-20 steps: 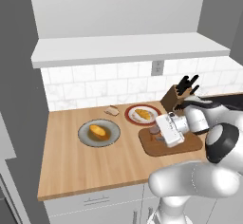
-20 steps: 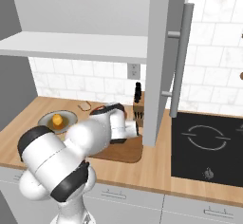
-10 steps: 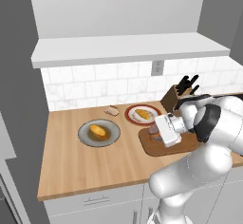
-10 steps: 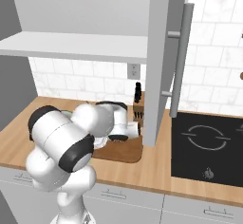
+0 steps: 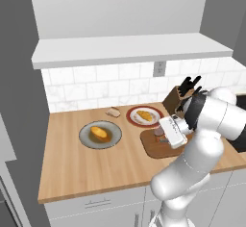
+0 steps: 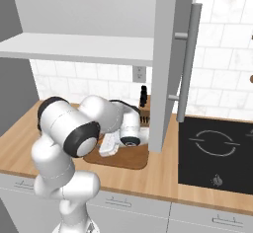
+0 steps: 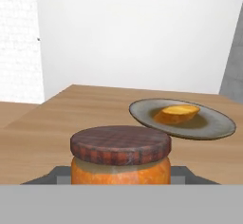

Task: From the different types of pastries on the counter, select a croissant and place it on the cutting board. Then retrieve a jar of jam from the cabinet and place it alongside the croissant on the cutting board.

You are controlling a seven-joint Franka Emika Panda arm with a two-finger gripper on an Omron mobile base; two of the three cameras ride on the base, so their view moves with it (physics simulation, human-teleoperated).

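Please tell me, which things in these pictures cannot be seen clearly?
- Jar: its lower part is cut off at the bottom of the hand view.
- Cutting board: in the right base view the arm covers its left part.
- Small pale pastry: too small in the left base view to tell its kind.

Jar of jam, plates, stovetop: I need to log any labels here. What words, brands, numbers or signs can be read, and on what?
None can be read.
jar of jam: plaid lid, no label showing.
stovetop: ring markings and a small mark near its front edge, too small to read.
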